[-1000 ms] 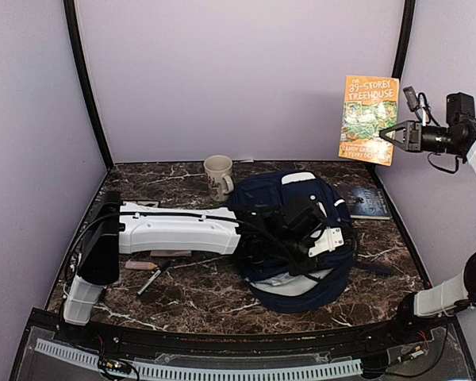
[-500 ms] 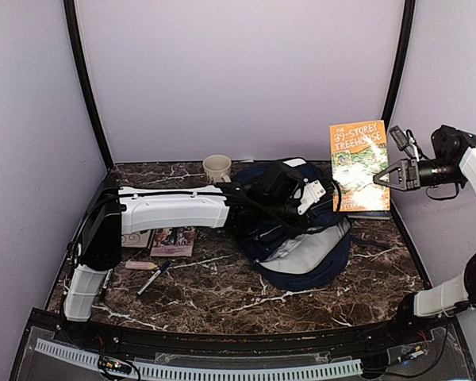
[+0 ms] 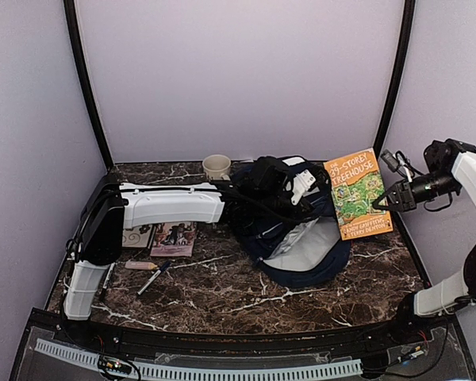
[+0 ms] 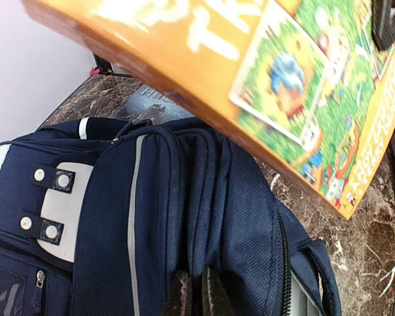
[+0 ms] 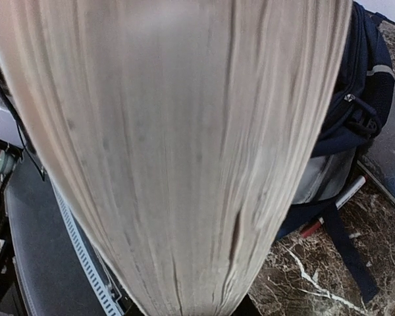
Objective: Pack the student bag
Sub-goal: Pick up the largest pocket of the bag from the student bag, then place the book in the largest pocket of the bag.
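Pulled upright at the back of the table [image 3: 222,302], the student bag [image 3: 301,238] gapes, its fabric pinched in the left gripper [image 4: 192,295]. The right gripper [image 3: 383,200] clamps a book [image 3: 357,193], now lowered beside the opening. Nothing looks packed yet; mug [image 3: 216,166] and pen [image 3: 153,279] wait.

The clearest print stands on the cover of the orange book [image 3: 357,193]. In the top view its title runs in large pale letters across the upper part: "39-STOREY" over "TREEHOUSE", with one small word above them too small to make out. Along the cover's lower edge are two lines of letters, only just legible: "ANDY GRIFFITHS" and "TERRY DENTON". In the left wrist view a dark book [image 4: 155,105] lying on the worktop [image 4: 362,243] behind the student bag [image 4: 184,197] shows pale capitals that begin "HEIGH"; the rest is cut off. A thin picture-covered book [image 3: 173,236] at the left carries print too small to read.
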### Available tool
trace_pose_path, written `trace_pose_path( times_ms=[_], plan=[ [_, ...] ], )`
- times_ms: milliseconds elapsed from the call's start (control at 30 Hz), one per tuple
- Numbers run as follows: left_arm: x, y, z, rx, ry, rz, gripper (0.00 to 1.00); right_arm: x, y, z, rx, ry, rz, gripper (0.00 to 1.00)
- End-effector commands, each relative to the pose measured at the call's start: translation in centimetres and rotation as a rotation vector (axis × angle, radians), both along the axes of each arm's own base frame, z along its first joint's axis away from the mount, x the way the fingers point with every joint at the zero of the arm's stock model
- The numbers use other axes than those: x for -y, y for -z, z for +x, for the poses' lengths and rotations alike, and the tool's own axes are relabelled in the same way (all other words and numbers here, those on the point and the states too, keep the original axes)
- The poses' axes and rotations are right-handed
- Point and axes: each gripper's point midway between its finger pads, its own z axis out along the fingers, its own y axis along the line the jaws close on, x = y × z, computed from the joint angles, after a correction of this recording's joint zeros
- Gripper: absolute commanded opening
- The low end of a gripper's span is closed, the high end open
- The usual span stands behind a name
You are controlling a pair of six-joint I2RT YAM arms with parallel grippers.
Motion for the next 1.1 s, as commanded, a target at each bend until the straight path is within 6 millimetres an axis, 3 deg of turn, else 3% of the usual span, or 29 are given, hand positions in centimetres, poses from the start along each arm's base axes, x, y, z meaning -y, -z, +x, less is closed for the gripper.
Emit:
trace_pose_path(
  times_ms=[0,233,533,733,1067],
  plan=[
    [-0.9,-3.9,3.4,0.052,-0.118,-0.116,0.00,-0.3,1.6,-2.1,0.059,-0.116,-0.111,0.00],
    [-0.6,-4.0,4.9,0.030,-0.209,-0.179,0.00,-0.3,5.5,-4.2,-0.038,-0.191,-0.178,0.00],
    [-0.4,-4.8,5.3,0.011,-0.236,-0.235,0.00,0.2,8.0,-5.2,-0.128,-0.216,-0.225,0.00],
    [0.8,-6.7,4.1,0.003,-0.173,-0.306,0.00,0.3,11.1,-7.3,-0.293,-0.220,-0.223,0.00],
    [2.8,-9.9,0.2,0.094,-0.088,-0.336,0.00,0.4,12.6,-5.3,-0.471,-0.179,-0.189,0.00]
  ],
)
